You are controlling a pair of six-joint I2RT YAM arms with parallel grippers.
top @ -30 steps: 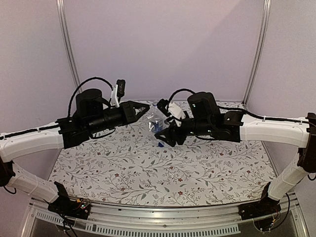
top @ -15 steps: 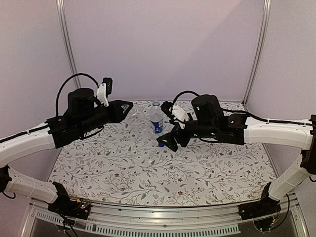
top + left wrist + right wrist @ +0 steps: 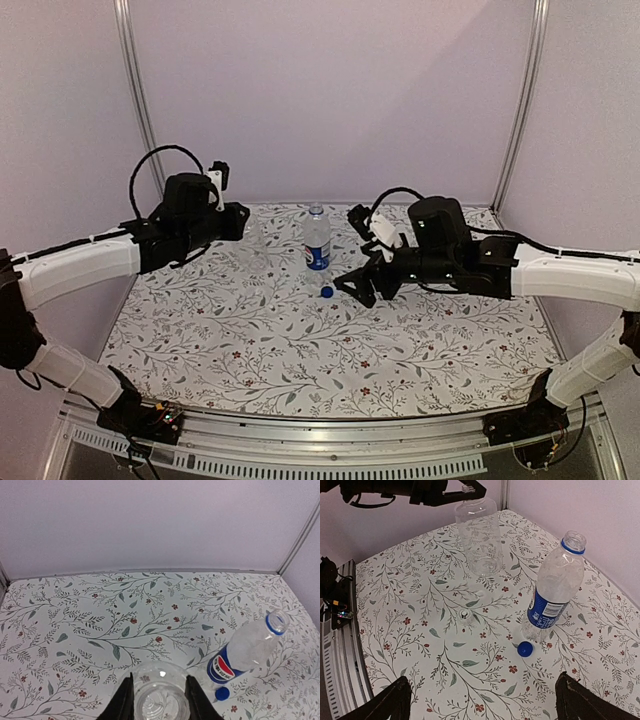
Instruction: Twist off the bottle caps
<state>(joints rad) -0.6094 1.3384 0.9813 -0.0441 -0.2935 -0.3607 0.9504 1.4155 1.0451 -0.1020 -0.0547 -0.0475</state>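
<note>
Both caps are off. The blue cap [image 3: 326,292] lies on the desk [image 3: 250,340] at the foot of the labelled bottle [image 3: 316,240], and the pale cap [image 3: 465,615] lies farther from it. Left of that bottle, the left pincer [image 3: 160,690] pinches the unlabelled bottle [image 3: 479,535] by its neck. The right pincer [image 3: 482,676] hangs spread wide. The slick plastic could slip and topple its neighbour. Whether its base touches the desk is unclear.

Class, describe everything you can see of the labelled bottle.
The labelled bottle is clear plastic with a blue-and-white label band low on its body and a blue ring at the neck. Its mouth is open, with no cap on. It stands upright on the floral tablecloth. The blue cap lies just beside its base. Nothing grips it.
</note>
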